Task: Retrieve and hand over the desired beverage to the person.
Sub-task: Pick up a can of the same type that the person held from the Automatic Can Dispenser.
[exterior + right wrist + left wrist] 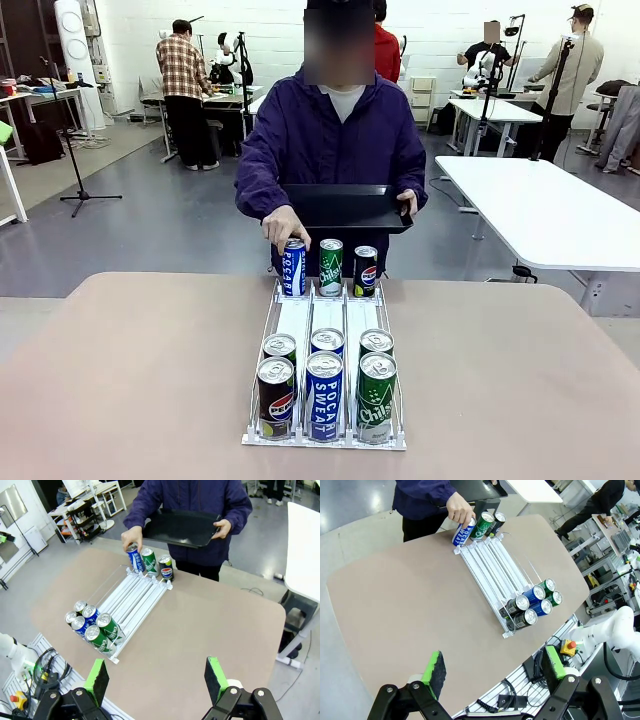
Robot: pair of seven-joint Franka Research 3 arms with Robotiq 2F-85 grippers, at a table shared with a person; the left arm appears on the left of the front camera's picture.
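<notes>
Holds left gripper [494,667] and right gripper [156,679] wide open, empty, with person's hand [283,228] on blue can [293,267] at twelve o'clock, likely marking the choice.

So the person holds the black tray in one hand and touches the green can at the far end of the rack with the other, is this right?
Not quite: the hand is on the blue Pocari Sweat can, not the green can beside it, as the front view shows. The other hand holds the black tray, and that can stands at the far end of the rack.
</notes>
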